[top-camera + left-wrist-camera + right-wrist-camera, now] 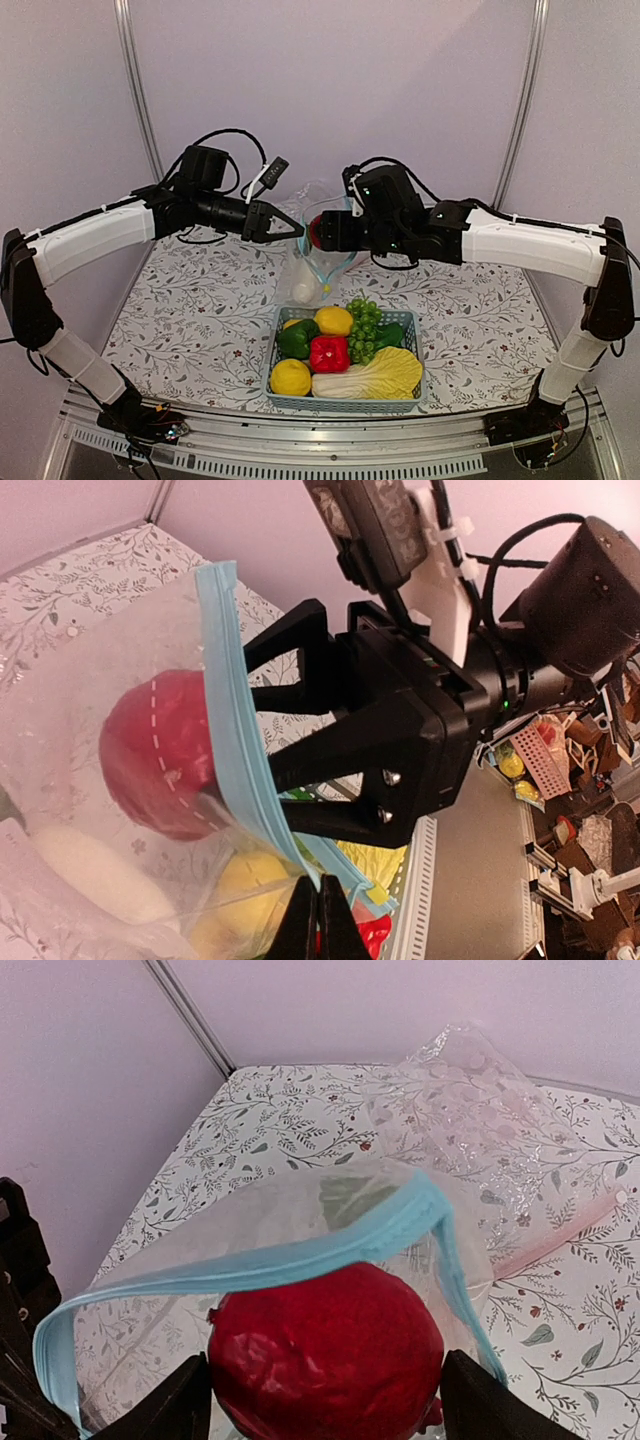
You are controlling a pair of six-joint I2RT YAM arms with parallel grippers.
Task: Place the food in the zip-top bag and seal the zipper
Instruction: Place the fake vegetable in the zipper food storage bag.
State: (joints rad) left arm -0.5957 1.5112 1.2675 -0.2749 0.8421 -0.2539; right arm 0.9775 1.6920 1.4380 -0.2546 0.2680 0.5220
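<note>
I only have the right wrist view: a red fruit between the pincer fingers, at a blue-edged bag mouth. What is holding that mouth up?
Observer: The left pincer, shut on the zip-top bag right by its zipper.
Operator: Is anything lower down inside the bag?
Observer: A white radish lies low in it.
Operator: What food is outside the bag?
Observer: Two lemons, two green peppers, a red pepper, grapes and a cabbage sit in the basket.
</note>
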